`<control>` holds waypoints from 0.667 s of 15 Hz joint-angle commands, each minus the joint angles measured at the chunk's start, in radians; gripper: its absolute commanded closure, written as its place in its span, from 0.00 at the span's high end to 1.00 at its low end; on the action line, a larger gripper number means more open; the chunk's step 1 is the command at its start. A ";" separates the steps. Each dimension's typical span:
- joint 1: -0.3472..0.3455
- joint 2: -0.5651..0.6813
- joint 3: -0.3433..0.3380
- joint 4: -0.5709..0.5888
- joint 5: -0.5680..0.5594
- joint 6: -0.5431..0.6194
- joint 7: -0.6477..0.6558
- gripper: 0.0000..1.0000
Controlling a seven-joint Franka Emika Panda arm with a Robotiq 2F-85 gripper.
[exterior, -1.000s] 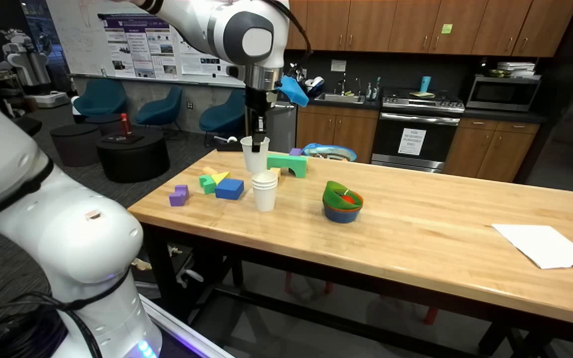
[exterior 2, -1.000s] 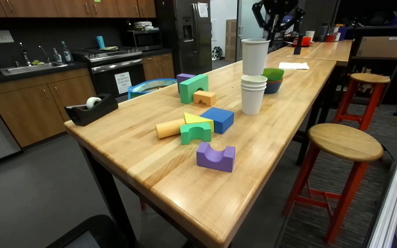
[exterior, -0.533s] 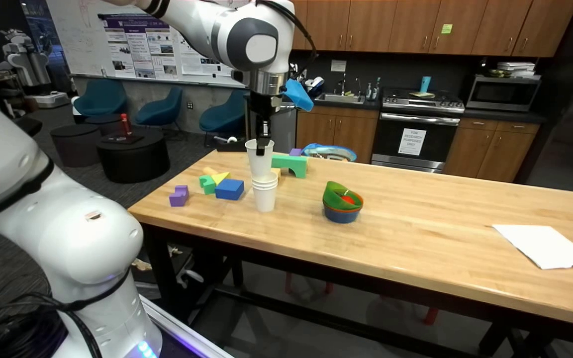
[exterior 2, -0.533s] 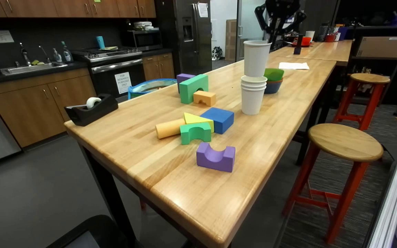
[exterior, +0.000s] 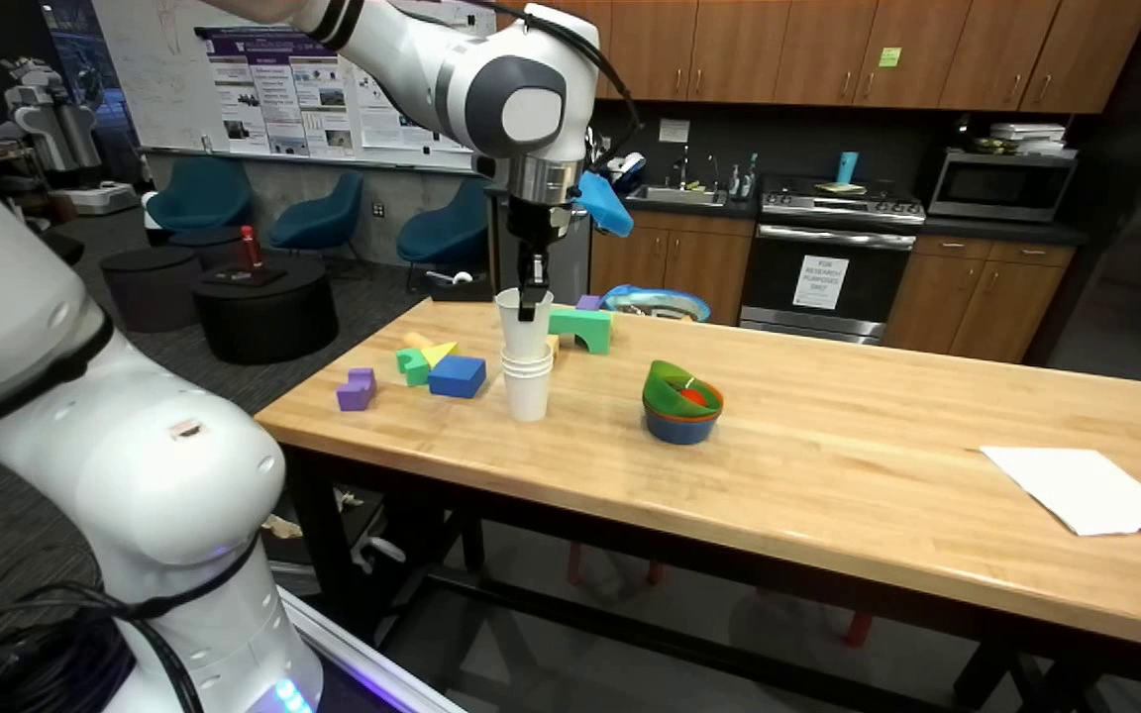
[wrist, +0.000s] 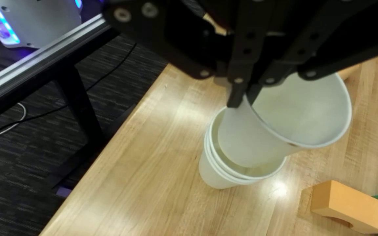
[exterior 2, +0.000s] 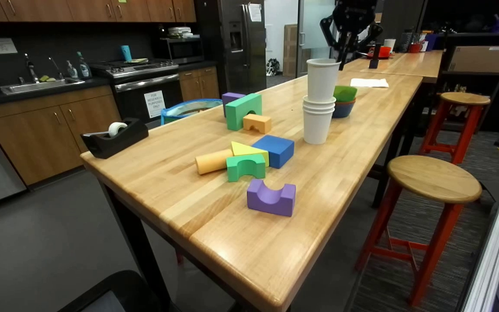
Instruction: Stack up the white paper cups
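Observation:
My gripper (wrist: 245, 100) is shut on the rim of a white paper cup (wrist: 251, 141), with one finger inside and one outside the wall. In both exterior views the held cup (exterior: 523, 337) (exterior 2: 322, 80) hangs mouth up over the white paper cup stack (exterior: 527, 396) (exterior 2: 316, 128). The stack is nested, upright on the table, with several rims showing. In the wrist view the held cup's lower end overlaps the opening of the stack (wrist: 213, 172) and seems at or just inside it. How deep it sits is hard to tell.
A blue block (exterior 2: 274, 150), yellow triangle (exterior 2: 249, 149), purple block (exterior 2: 271, 198) and green arch (exterior 2: 244, 112) lie near the stack. An orange arch (wrist: 349, 206) is close by. Nested bowls (exterior: 681, 426), a white paper sheet (exterior: 1086, 487) and a tape dispenser (exterior 2: 115, 138) are also on the table.
My gripper has lowered with the held cup and shifted slightly right in the first exterior view. The cup's bottom has come down from above the stack to its opening. The stack has not moved.

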 commanded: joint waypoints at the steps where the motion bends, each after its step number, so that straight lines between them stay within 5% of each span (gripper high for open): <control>1: 0.005 0.044 -0.007 0.020 0.009 0.022 -0.017 0.28; 3: 0.005 0.059 -0.006 0.022 0.010 0.028 -0.020 0.34; 10: 0.002 0.074 -0.005 0.030 0.021 0.027 -0.035 0.79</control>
